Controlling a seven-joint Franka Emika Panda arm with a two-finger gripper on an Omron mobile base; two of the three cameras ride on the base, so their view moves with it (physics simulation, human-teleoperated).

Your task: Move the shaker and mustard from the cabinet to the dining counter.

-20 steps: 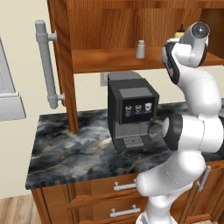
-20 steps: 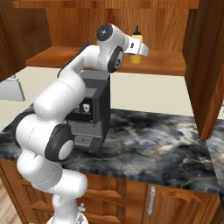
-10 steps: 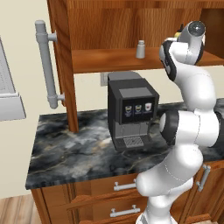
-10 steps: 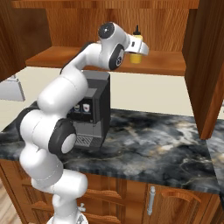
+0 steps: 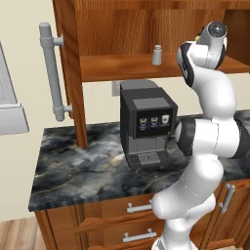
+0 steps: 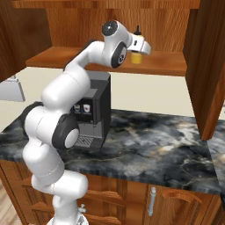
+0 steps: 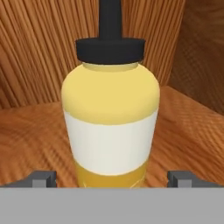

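You have the mustard point(image 7: 110, 118) upright on the cabinet point(image 6: 167, 66) shelf, near its right end, straight ahead of the gripper point(image 7: 112, 179). Your fingers point(image 7: 43, 178) are spread wide either side of the bottle, grasping nothing. The shaker point(image 5: 156, 54) stands further left along the shelf's front edge, above the coffee machine point(image 5: 146, 122).

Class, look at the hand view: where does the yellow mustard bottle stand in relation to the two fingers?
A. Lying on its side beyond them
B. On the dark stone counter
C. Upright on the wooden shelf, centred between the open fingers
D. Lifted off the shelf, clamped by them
C: the mustard bottle stands upright on the cabinet shelf, with the fingers spread wide on either side.
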